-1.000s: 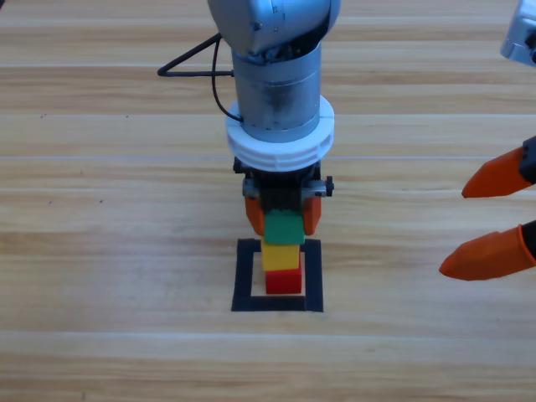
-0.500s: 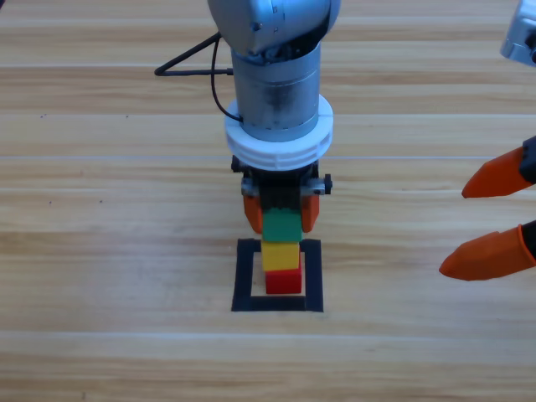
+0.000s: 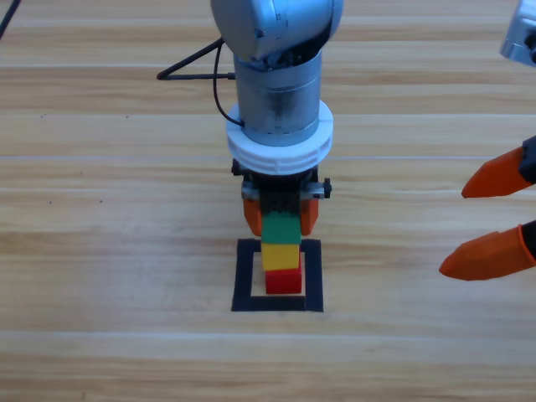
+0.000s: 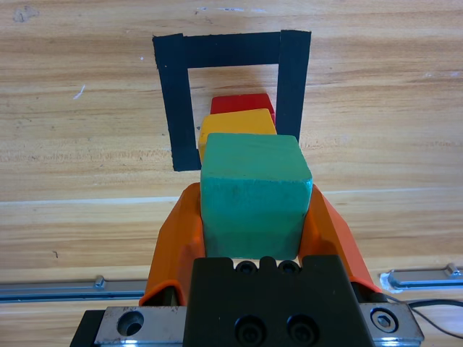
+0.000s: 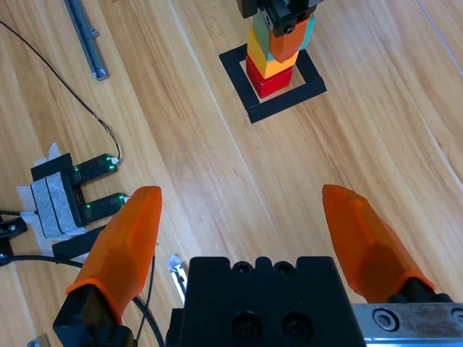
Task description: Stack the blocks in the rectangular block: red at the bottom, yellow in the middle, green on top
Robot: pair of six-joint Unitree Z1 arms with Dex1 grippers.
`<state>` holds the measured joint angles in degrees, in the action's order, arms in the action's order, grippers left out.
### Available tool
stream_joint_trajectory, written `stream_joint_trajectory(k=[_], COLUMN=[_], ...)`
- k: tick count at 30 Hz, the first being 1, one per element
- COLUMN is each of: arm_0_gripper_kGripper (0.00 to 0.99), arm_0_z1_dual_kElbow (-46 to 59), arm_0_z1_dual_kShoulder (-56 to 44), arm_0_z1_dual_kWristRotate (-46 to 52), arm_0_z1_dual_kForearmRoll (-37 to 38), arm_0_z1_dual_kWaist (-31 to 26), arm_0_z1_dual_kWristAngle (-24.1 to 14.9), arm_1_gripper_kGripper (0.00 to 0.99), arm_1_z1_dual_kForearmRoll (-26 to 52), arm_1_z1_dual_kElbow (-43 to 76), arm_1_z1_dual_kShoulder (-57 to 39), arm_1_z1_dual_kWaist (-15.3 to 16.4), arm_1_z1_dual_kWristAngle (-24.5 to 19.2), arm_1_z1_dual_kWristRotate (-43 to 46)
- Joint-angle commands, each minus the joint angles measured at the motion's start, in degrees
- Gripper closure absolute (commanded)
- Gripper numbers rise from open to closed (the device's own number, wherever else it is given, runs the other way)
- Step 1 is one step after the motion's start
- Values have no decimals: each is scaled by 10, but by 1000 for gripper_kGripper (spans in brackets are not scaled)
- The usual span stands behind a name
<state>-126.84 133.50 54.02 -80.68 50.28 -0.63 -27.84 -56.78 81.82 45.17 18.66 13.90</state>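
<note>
— Where are the 3 cubes right now?

— All in 1 column inside the rectangular block [image 3: 277, 276], that black tape frame on the wooden table [image 3: 109, 251]. The red cube [image 3: 284, 281] sits on the wood, the yellow cube [image 3: 281, 255] is on it, and the green cube [image 3: 282, 226] is on the yellow.

— And the left gripper [image 3: 281, 216]?

— It comes down from 12 o'clock over the frame. In the left wrist view its 2 orange jaws press the green cube [image 4: 255, 195] from both sides, so it's pinching it at the top of the stack.

— The other arm?

— The right gripper [image 3: 492, 219] waits at 3 o'clock, at the edge, well apart from the stack, jaws spread wide with nothing between them. Its wrist view shows the stack far off, and a black cable [image 5: 65, 79] on the table.
</note>
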Motion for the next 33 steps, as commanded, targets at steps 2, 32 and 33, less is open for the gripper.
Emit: stream_joint_trajectory(k=[2,32,33], arm_0_gripper_kGripper=[349,0,0], arm_0_z1_dual_kElbow=[20,590,605], arm_0_z1_dual_kShoulder=[17,-460,-459], arm_0_z1_dual_kWristRotate=[4,-250,-252], arm_0_z1_dual_kForearmRoll=[-4,457,469], arm_0_z1_dual_kWaist=[0,117,120], arm_0_z1_dual_kWristAngle=[-4,-82,-82], arm_1_gripper_kGripper=[11,13,13], arm_1_z1_dual_kForearmRoll=[-7,-10,-10], arm_1_z1_dual_kElbow=[-1,-3,-3], arm_1_z1_dual_kShoulder=[33,33,35], arm_1_z1_dual_kWaist=[-15,-14,-14], arm_1_z1_dual_kWristAngle=[8,8,8], arm_1_z1_dual_kWristRotate=[7,10,10])
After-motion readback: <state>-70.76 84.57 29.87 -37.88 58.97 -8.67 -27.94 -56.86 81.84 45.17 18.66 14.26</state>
